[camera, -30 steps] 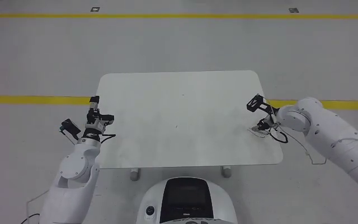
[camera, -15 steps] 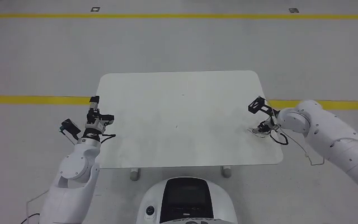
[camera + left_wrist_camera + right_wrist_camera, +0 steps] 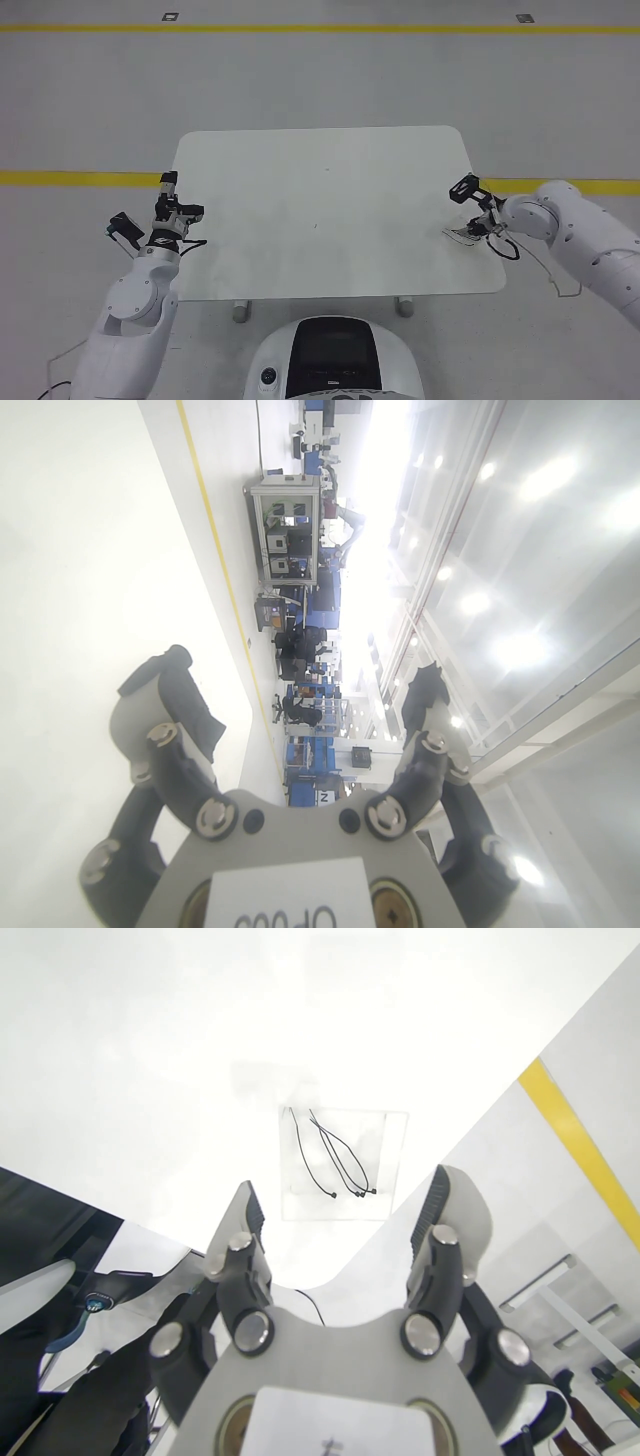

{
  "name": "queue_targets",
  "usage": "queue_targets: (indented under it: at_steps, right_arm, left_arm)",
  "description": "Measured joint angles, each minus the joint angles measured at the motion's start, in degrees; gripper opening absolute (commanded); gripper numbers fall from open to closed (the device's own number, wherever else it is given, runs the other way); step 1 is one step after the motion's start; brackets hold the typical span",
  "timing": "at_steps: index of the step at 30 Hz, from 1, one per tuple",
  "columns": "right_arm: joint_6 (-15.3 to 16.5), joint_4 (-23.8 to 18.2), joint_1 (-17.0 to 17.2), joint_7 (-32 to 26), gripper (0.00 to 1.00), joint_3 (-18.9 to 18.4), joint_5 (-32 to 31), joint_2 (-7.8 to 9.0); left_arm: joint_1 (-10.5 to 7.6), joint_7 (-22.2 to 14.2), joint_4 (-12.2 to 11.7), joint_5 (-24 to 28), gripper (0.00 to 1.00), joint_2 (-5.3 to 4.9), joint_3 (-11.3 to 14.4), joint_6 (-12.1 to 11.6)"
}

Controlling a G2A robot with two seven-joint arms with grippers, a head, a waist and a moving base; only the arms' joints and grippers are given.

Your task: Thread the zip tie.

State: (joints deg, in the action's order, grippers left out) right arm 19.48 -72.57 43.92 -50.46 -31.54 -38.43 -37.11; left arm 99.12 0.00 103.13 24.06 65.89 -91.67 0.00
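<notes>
Four thin black zip ties (image 3: 333,1195) lie loose in a shallow clear square tray (image 3: 390,1153) near the right edge of the white table (image 3: 330,210). My right gripper (image 3: 345,1190) hovers open just above and behind that tray, with nothing between its fingers. From above, the right gripper (image 3: 478,218) sits beside the tray (image 3: 460,236) at the table's right side. My left gripper (image 3: 300,670) is open and empty, raised off the table's left edge; from above the left gripper (image 3: 170,196) is held level there.
A yellow floor line (image 3: 60,178) runs behind the table on both sides. The table's front right corner (image 3: 320,1278) lies nearer to me than my right gripper. Cabinets and racks (image 3: 285,535) stand far off in the room.
My right arm has drifted slightly to the right and toward the table's near edge, staying over the tray. The left arm has not moved.
</notes>
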Motion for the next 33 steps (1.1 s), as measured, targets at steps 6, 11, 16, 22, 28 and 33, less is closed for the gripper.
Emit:
queue_targets:
  at_steps: [6, 11, 16, 22, 28, 33]
  right_arm:
    - [0.0, -0.9, 0.6, -0.1, 0.0, 0.1, -1.5, -0.1]
    - [0.0, -0.7, 0.8, 0.5, 0.0, 0.9, -2.6, -0.72]
    - [0.0, 1.2, 0.3, 1.5, 0.0, 2.6, -2.6, -2.03]
    - [0.0, 4.3, -1.6, 1.9, 0.0, 5.8, -1.6, -4.11]
    - [0.0, 8.3, -3.7, 2.9, 0.0, 9.4, 0.4, -6.33]
    - [0.0, 10.0, -5.4, 3.2, 0.0, 12.4, 2.3, -7.66]
  left_arm:
    - [0.0, 0.0, 0.0, 0.0, 1.0, 0.0, 0.0, 0.0]
    - [0.0, 0.0, 0.0, 0.0, 1.0, 0.0, 0.0, 0.0]
    - [0.0, 0.0, 0.0, 0.0, 1.0, 0.0, 0.0, 0.0]
    - [0.0, 0.0, 0.0, 0.0, 1.0, 0.0, 0.0, 0.0]
    - [0.0, 0.0, 0.0, 0.0, 1.0, 0.0, 0.0, 0.0]
    - [0.0, 0.0, 0.0, 0.0, 1.0, 0.0, 0.0, 0.0]
